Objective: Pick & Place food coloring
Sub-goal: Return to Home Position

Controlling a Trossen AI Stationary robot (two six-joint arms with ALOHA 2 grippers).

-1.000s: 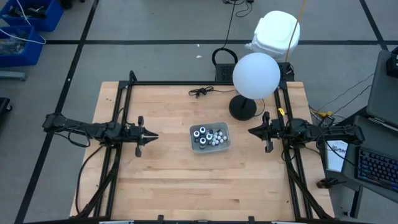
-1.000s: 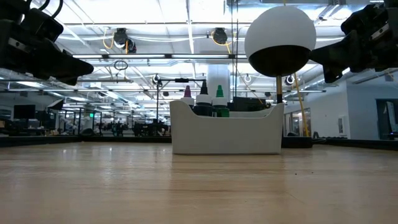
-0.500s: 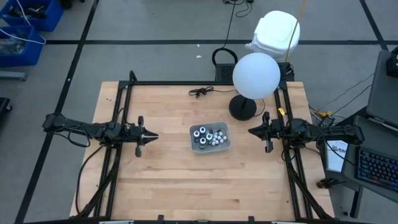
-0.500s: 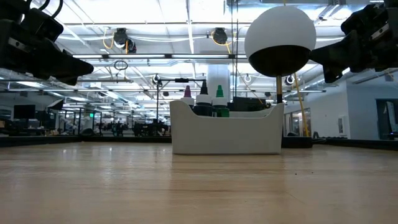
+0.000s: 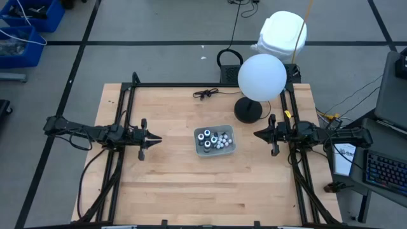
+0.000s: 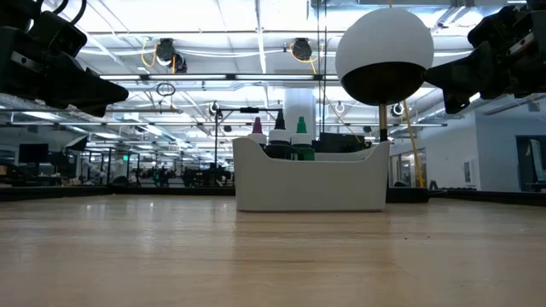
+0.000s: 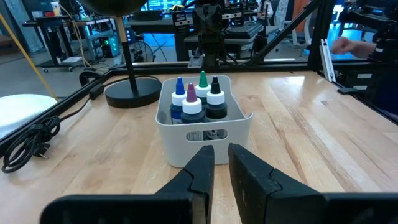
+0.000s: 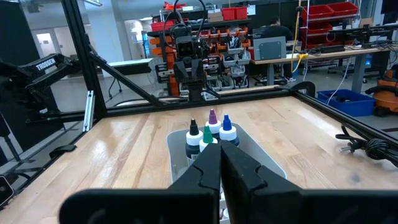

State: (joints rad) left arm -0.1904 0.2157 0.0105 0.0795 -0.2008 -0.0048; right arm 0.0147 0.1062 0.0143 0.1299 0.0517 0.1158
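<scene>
Food coloring: small dark food coloring bottles (image 5: 213, 139) with pale, teal, green and purple tops, inside the grey rectangular plastic bin (image 6: 307, 183).
Bin: middle of the light wooden table (image 5: 191, 184).
Left hand (image 5: 157, 138): above the table, well apart from the bin on the left arm's side, fingers almost together, holding nothing.
Right hand (image 5: 257, 133): near the bin's opposite side, fingers clenched together, holding nothing.
Lamp: white globe lamp (image 5: 262, 77), beyond the bin's right-arm corner.
</scene>
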